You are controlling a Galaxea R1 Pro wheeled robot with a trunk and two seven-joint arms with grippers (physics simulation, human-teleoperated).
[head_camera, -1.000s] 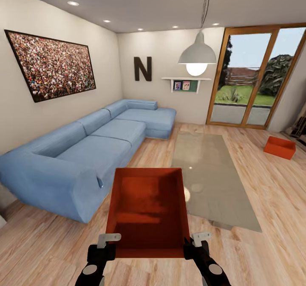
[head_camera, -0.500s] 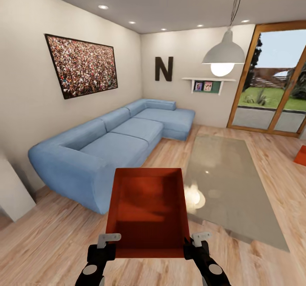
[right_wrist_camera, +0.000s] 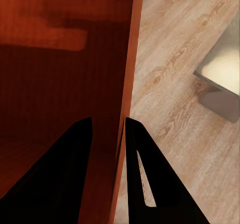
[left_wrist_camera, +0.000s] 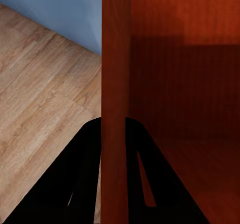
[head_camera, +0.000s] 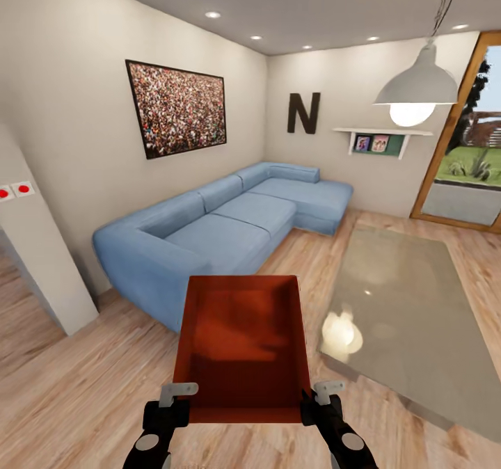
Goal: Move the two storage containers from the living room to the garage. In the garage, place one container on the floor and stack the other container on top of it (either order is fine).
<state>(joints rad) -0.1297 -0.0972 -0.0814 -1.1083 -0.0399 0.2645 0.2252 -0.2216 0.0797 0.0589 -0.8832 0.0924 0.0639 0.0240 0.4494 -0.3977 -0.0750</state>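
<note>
Between both hands, low and centre in the head view, sits one orange-red storage container (head_camera: 241,347), open top up, held above the wood-plank floor (head_camera: 83,392) of the living room. Left hand (head_camera: 174,399) pinches the container's left wall, one finger (left_wrist_camera: 75,179) outside, one inside. Right hand (head_camera: 321,399) pinches the right wall the same way, fingers (right_wrist_camera: 145,174) either side of the rim. Blue corner sofa (head_camera: 223,222) sits ahead, grey low table to its right. Crowd picture (head_camera: 177,107) and letter N (head_camera: 304,113) hang on the walls, pendant lamp (head_camera: 417,90) and glass door (head_camera: 470,177) at right.
</note>
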